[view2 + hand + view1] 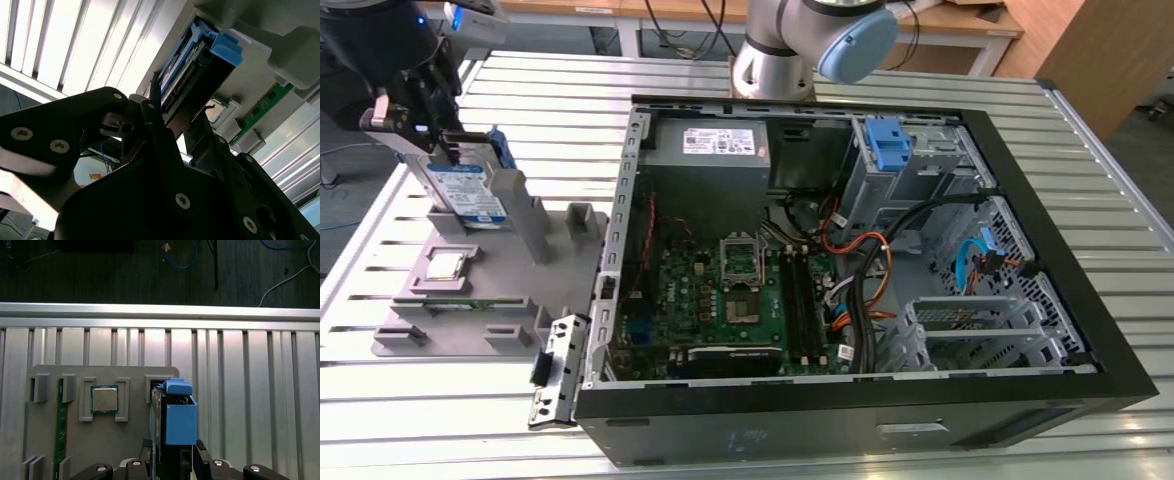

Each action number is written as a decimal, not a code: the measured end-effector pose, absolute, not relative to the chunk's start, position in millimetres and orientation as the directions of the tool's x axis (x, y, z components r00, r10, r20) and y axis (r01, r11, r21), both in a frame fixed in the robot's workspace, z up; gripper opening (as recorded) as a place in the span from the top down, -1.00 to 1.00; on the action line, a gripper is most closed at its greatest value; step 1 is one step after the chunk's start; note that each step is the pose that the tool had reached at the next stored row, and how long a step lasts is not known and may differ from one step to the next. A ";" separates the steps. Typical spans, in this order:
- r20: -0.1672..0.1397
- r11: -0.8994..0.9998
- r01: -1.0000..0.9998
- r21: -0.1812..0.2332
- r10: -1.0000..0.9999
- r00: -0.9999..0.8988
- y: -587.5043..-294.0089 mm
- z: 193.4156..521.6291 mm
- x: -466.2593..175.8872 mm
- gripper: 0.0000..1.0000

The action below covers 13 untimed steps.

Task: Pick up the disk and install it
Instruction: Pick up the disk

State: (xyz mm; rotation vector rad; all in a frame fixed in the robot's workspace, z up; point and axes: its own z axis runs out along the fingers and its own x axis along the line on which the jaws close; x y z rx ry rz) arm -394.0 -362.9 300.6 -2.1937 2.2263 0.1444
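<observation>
A table (1121,200) of ribbed aluminium slats carries everything, and the open computer case (1067,390) lies on it with its side off. The green motherboard (720,290), a grey power supply (710,145) and a small blue latch (890,145) on the drive cage show inside the case. Beyond the case's far wall stands the arm's pale base (781,60), and farther back a wooden bench (961,25). In the first wrist view, past the table's edge, the floor (100,275) is dark and a blue cable (185,255) trails on it. Beside the case, on the exterior view's left, sits a grey fixture plate (494,300), which holds a processor chip (104,400) in a square pocket and a green memory stick (61,425) on edge. The disk (464,190) stands upright at the end of this plate farthest from the case's front, well apart from the case itself. It is a flat silver slab with a blue-and-white label on its broad face and a blue plastic bracket along its edges. In both wrist views it is seen edge-on (177,420) (190,75), with the bracket's blue tab sticking out at its far end. The black gripper (438,150) sits over the disk's upper end. Its fingers (200,447) lie one on each broad side and look pressed against it, pinching the disk between them. The disk's lower end meets the plate's slot, but I cannot tell whether it rests there.
</observation>
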 end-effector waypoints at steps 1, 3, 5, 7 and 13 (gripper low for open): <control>-0.074 0.010 -0.998 0.057 -0.997 -0.014 -363.0 300.6 -394.0 0.11; -0.074 0.000 -0.998 0.057 -0.997 -0.004 -363.0 300.6 -394.0 0.11; -0.074 -0.011 -0.998 0.057 -0.997 0.007 -363.0 300.6 -394.0 0.11; -0.074 -0.011 -0.998 0.057 -0.997 0.007 -363.0 300.6 -394.0 0.11; -0.074 -0.011 -0.998 0.057 -0.997 0.007 -362.9 300.9 -392.7 0.11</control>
